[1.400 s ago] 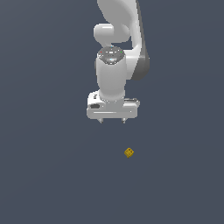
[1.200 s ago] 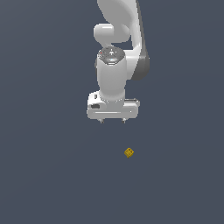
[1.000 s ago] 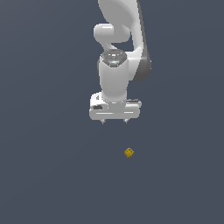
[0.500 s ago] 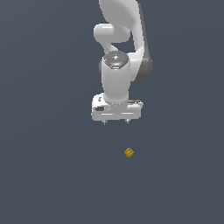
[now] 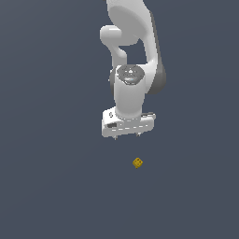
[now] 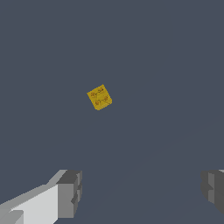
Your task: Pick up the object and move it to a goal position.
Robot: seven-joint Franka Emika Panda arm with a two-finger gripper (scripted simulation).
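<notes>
Yellow-orange and tiny, the cube (image 5: pixel 137 162) lies untouched on the grey tabletop (image 5: pixel 51 177), nearer the exterior view's right than the gripper (image 5: pixel 127 135) above it. Its jaws stand wide open and empty. Descent, grasp, lift and carry to the goal all remain.

Yellow-orange cube (image 5: pixel 137 162) with small dark spots on its faces; white arm (image 5: pixel 133 56) with grey joint bands; dark grey jaw pads; slate-blue bench (image 5: pixel 46 177).
</notes>
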